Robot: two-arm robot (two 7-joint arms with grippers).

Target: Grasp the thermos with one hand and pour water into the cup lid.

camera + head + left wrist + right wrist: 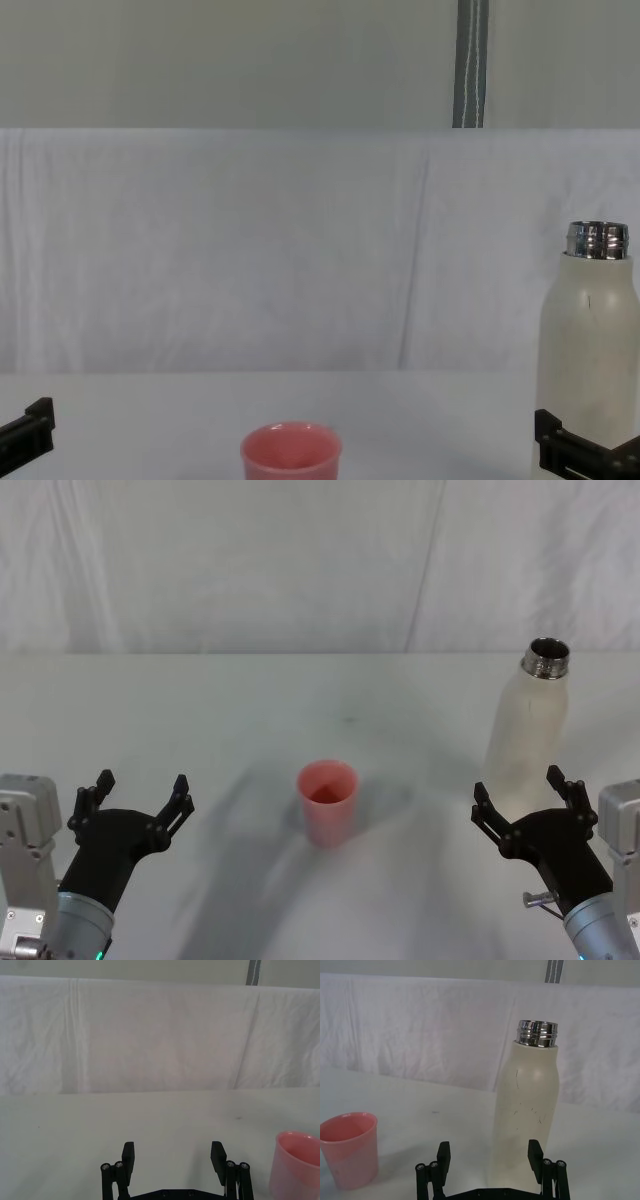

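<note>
Head view, right hand [526, 792] spread before thermos [528, 725], left hand [141, 798] spread

On the table [250, 710] before us, the cup lid [327, 802] stands upright near the middle, with the thermos [527, 725] upright well apart to its right and a little farther back. Our left gripper [135, 800] sits at the near left, well apart from the cup lid, with bare table ahead of it. Our right gripper [525, 795] sits at the near right, just in front of the thermos. A draped cloth backdrop [300, 560] rises behind the table's far edge.
</note>
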